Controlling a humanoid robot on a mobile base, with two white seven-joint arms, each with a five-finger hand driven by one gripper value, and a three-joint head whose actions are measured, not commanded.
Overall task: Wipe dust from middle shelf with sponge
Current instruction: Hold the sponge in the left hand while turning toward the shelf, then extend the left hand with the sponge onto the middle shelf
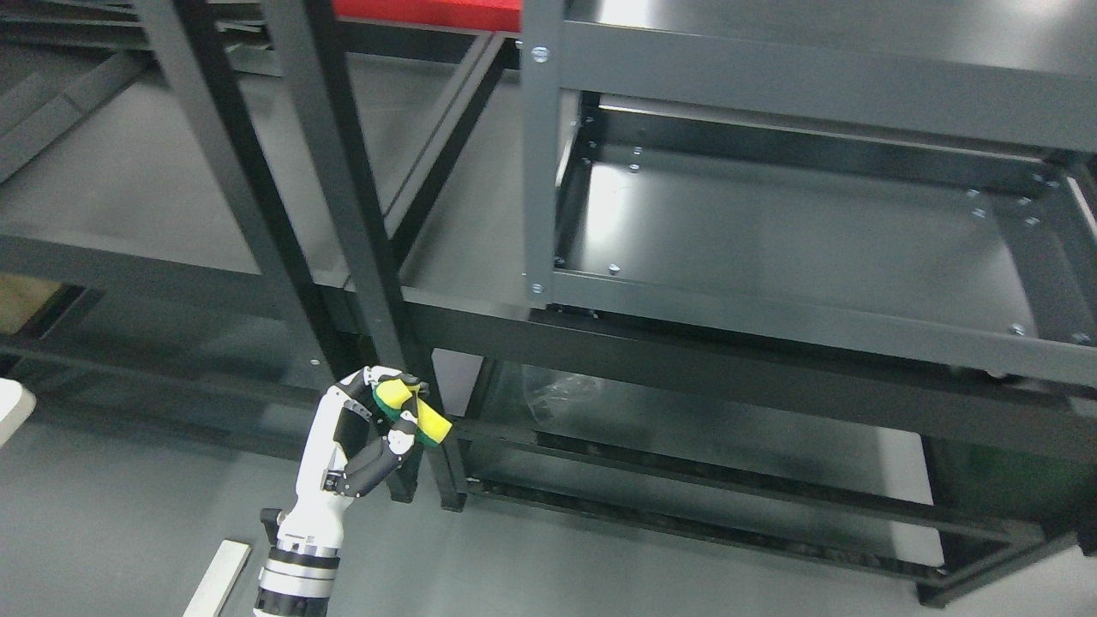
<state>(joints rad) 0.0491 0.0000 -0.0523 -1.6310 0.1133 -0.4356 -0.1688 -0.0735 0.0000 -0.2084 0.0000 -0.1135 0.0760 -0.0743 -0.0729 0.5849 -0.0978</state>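
**Q:** Yellow and green, is that the sponge? Where is it?

**A:** Yes. A small rectangular yellow sponge with a green scouring layer (411, 414) sits low in the picture, left of the middle, in the robot's white and black left hand (364, 437). The two fingers (383, 458) pinch it between them, so it is firmly gripped.

**Q:** Where does the arm come from?

**A:** It rises from the bottom edge, left of centre, with a ribbed silver wrist. The hand is in front of a dark metal upright post (343, 180) of the shelving, down near the post's foot; whether sponge and post touch cannot be told.

**Q:** And the shelf to be wiped?

**A:** A dark grey metal shelf rack (797, 103) fills the right half. Its glossy middle shelf (771, 231), framed by bolted rails, lies above and well to the right of the sponge. A lower shelf (686, 428) shows beneath it.

**Q:** Anything else?

**A:** A red panel (428, 13) at the top edge, a pale flat strip (218, 578) on the grey floor (128, 497) beside the wrist.
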